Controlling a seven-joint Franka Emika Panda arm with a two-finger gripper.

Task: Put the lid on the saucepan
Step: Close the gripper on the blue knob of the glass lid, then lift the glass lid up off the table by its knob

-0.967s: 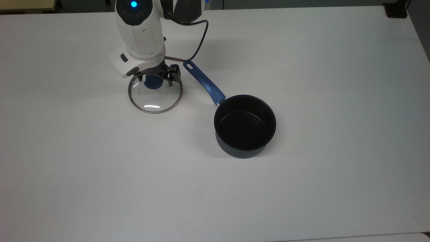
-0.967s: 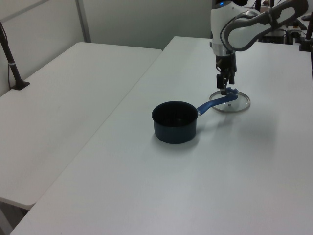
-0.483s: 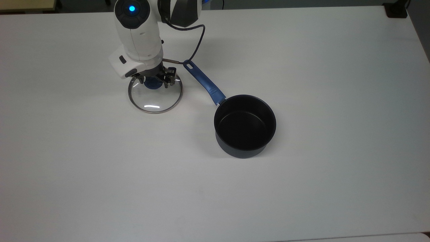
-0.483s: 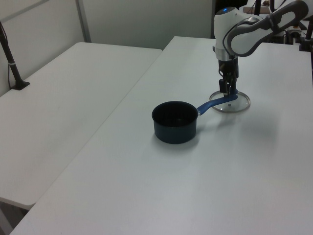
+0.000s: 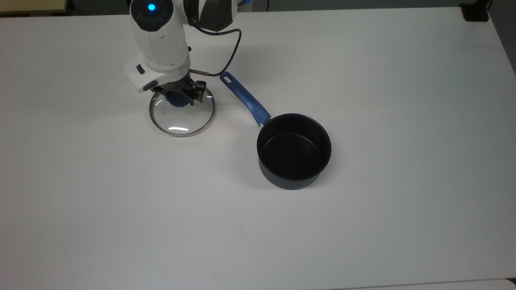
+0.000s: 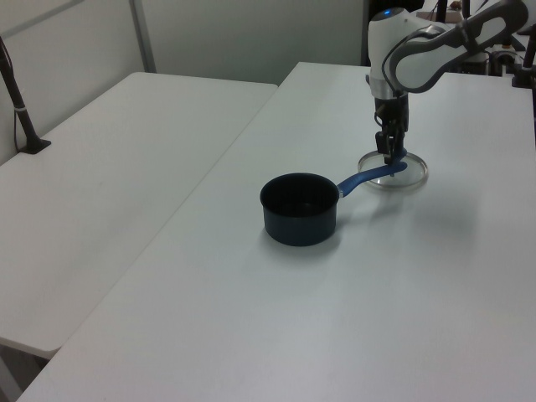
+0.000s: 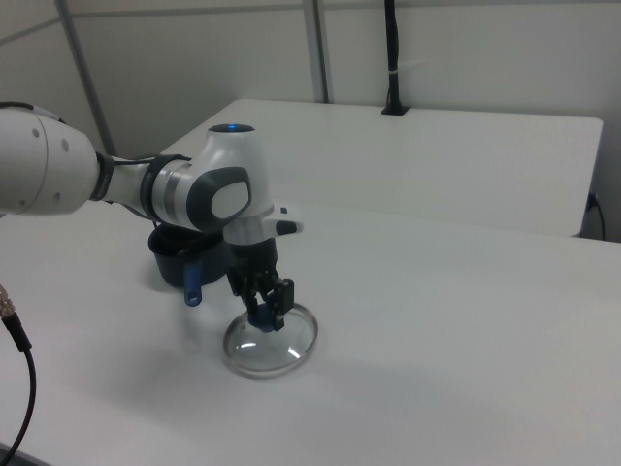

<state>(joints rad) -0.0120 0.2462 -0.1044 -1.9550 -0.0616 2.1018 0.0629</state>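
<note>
While upright, saucepan [image 5: 294, 150] handle [image 5: 244, 98] upper-left

Lid [image 5: 181, 117]: clear glass, silver metal rim, blue knob [image 5: 175, 100]. Saucepan [image 5: 294, 150]: black inside, dark blue-grey outside, blue handle [image 5: 245, 98]. Arm [image 5: 159, 44]: white shell with dark grey joints, round light [image 5: 151, 7] on top glows blue. Gripper [image 7: 264, 309]: black. Cable [image 5: 229, 56] off the wrist: dark. Table [image 5: 363, 80]: plain white, no pattern. Second table [image 6: 126, 142] in the left view: also white.
</note>
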